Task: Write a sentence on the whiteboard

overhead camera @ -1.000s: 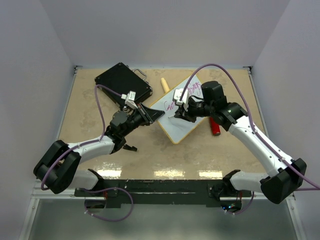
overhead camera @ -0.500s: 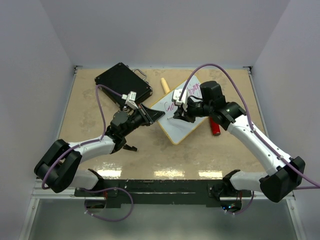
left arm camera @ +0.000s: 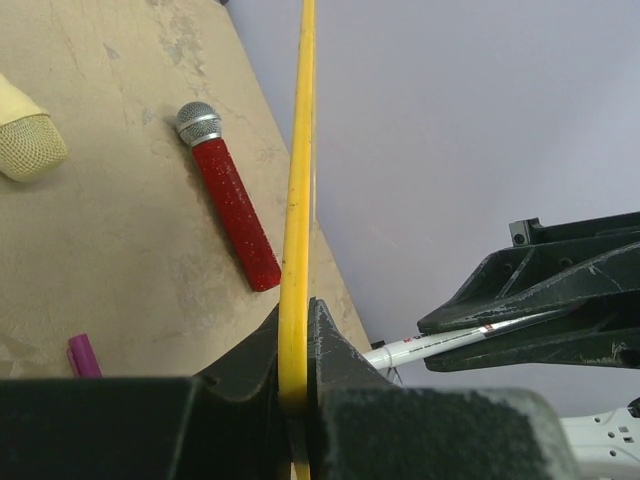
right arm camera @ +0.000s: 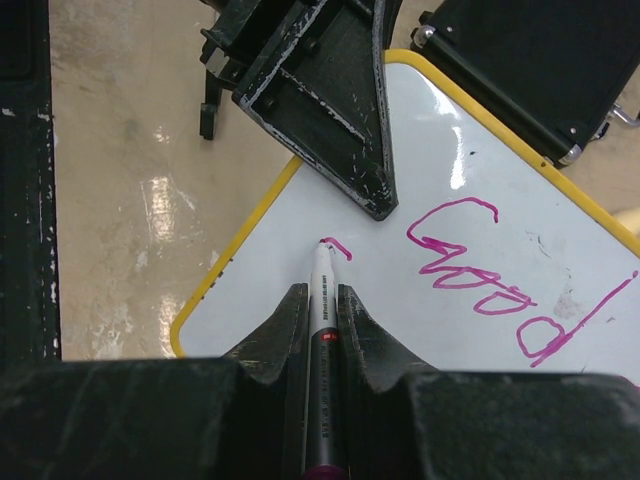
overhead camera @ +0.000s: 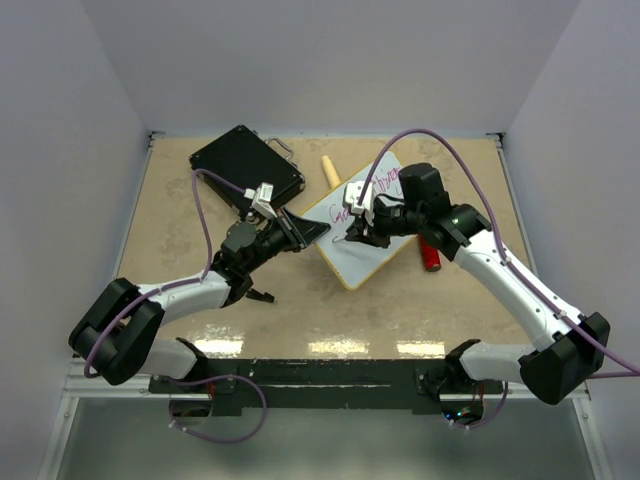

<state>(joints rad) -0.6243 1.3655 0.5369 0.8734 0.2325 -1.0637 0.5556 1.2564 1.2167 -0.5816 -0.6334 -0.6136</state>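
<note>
— Where's the board [overhead camera: 351, 257]?
— Mid-worktop [overhead camera: 180, 230], case [overhead camera: 245, 165] just behind; left jaws clamp its yellow rim.
— The sentence [right arm camera: 470, 270]?
— "Good" heads line one. Right jaws, tight on the pen [right arm camera: 322, 300], hold its tip on the board just under that word; next strokes likely run along its long side.

At bottom centre, the right hand [right arm camera: 322, 298] grips a marker [right arm camera: 321, 340], its tip touching the whiteboard [right arm camera: 430, 345]. The sentence [right arm camera: 478, 285], starting "Good", lies right. The left hand [right arm camera: 365, 170] clamps the board's upper-left edge.
</note>
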